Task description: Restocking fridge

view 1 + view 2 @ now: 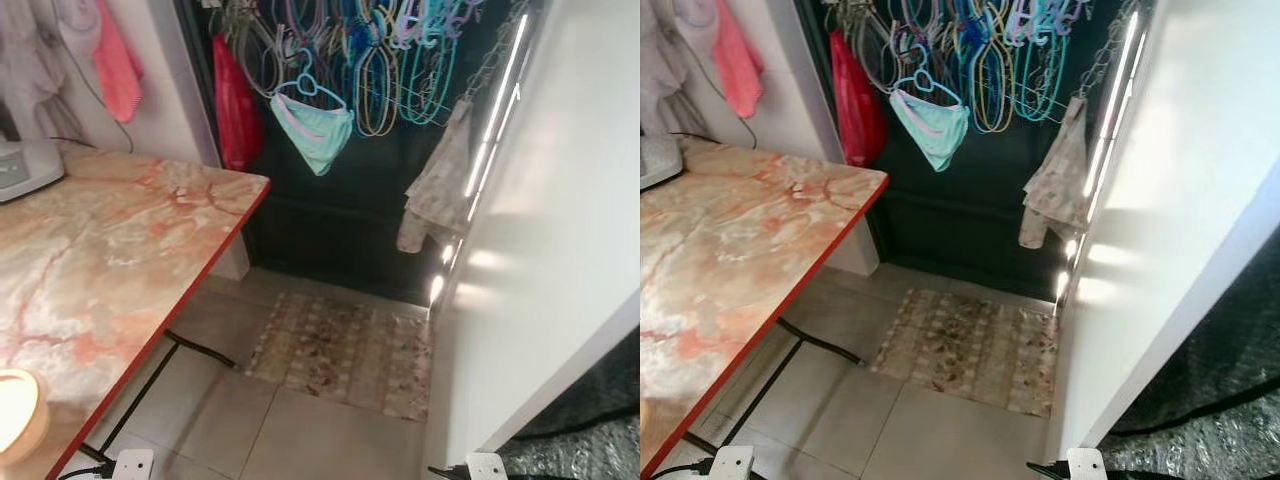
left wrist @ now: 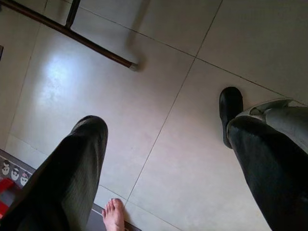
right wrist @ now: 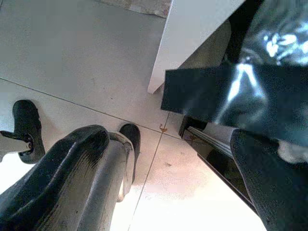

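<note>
1. Two grippers hang low at the robot's sides, and both point down to the tiled floor (image 2: 159,82). No food and no bottle is to see in them, and no item to restock lies on the marble table (image 1: 100,250).
2. My guess is that the robot is walking or turning toward the fridge. The tall white panel (image 1: 540,230) at its right may be the fridge's side or door, but I cannot say this surely.
3. To do this step well, it should turn to the right with care, keep away from the red edge of the table, and mind the patterned mat (image 1: 340,350) and the table's dark metal legs on the floor.
4. A person's bare foot (image 2: 114,215) is near the left gripper (image 2: 159,159), so slow steps are better.
5. Left gripper: its fingers stand well apart, holding nothing and touching nothing.
6. Right gripper (image 3: 168,178): also spread wide and empty, above the floor beside the white panel's lower corner.
</note>
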{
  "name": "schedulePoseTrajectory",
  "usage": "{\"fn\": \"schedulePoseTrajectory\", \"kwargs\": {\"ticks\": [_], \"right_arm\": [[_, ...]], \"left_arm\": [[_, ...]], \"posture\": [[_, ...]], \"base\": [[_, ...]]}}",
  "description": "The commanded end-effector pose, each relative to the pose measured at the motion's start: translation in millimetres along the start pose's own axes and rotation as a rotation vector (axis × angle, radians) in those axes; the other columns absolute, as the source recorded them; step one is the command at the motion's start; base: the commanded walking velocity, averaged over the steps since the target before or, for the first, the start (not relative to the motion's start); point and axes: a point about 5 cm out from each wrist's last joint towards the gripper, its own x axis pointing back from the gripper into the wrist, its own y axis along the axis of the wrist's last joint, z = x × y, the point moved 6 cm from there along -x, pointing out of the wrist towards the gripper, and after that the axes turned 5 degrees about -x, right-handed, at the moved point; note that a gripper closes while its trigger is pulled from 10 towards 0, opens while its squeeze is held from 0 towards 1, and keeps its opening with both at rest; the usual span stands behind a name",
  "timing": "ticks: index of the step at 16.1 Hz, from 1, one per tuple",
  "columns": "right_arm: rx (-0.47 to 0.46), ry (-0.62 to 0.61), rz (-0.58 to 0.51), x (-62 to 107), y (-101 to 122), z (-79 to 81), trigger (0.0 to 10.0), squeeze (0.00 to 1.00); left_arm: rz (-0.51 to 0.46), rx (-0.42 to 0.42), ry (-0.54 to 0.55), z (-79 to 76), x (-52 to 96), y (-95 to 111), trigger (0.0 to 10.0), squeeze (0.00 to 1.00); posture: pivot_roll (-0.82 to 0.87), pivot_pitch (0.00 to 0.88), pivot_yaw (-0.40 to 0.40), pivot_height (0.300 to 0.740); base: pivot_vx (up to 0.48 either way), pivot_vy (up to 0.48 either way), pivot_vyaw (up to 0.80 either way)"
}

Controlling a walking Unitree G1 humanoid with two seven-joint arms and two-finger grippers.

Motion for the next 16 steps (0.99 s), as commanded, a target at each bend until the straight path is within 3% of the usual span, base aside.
{"fn": "schedulePoseTrajectory", "kwargs": {"ticks": [1,13,16], "right_arm": [[-0.02,0.002,0.0,-0.3,0.6,3.0,10.0,0.0],[-0.02,-0.003,0.0,-0.3,1.3,1.4,10.0,0.0],[-0.021,-0.003,0.002,-0.3,1.0,1.9,10.0,0.0]], "left_arm": [[-0.001,0.017,0.006,2.7,0.4,-0.5,10.0,0.0],[-0.003,0.036,-0.004,-4.1,-0.4,-0.1,10.0,0.0],[0.003,0.023,-0.003,-5.1,-0.5,-1.1,10.0,0.0]], "posture": [[-0.05,0.006,0.072,0.74],[-0.05,0.007,0.066,0.74],[-0.05,0.006,0.067,0.74]], "base": [[0.0,0.0,0.0],[-0.25,0.0,0.0],[0.0,0.0,0.0]]}}
